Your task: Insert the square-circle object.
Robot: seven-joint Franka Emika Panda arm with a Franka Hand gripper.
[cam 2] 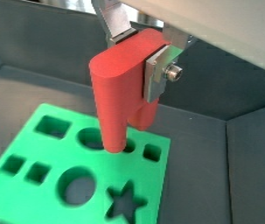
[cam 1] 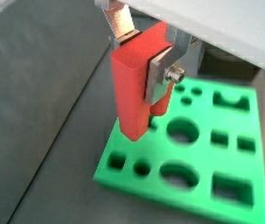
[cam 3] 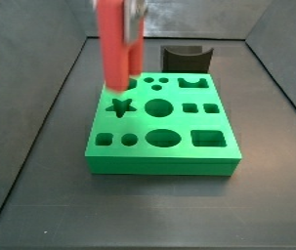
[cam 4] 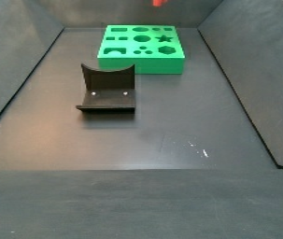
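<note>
While the gripper (cam 2: 146,66) hangs above the green block (cam 3: 163,142), its silver fingers (cam 1: 160,72) are clamped on the upper part of the square-circle object (cam 1: 137,87), so the peg is carried, not resting free. Its long axis runs straight down from the jaws, close to upright in a side view (cam 3: 115,44), and that axis is what the coming move depends on: the peg must stay plumb over its own hole while it goes down.

In a wrist view the lower end (cam 2: 114,140) hangs in the air, well above the green block. In a side view the tip partly covers the hole behind the star-shaped one, near the block's left rear part.

The fixture (cam 4: 106,89) stands well apart from the green block on the dark floor, out of the way. I judge the next move to be a straight descent, with any tilt or twist likely to jam the squarish part against the hole's edge.
</note>
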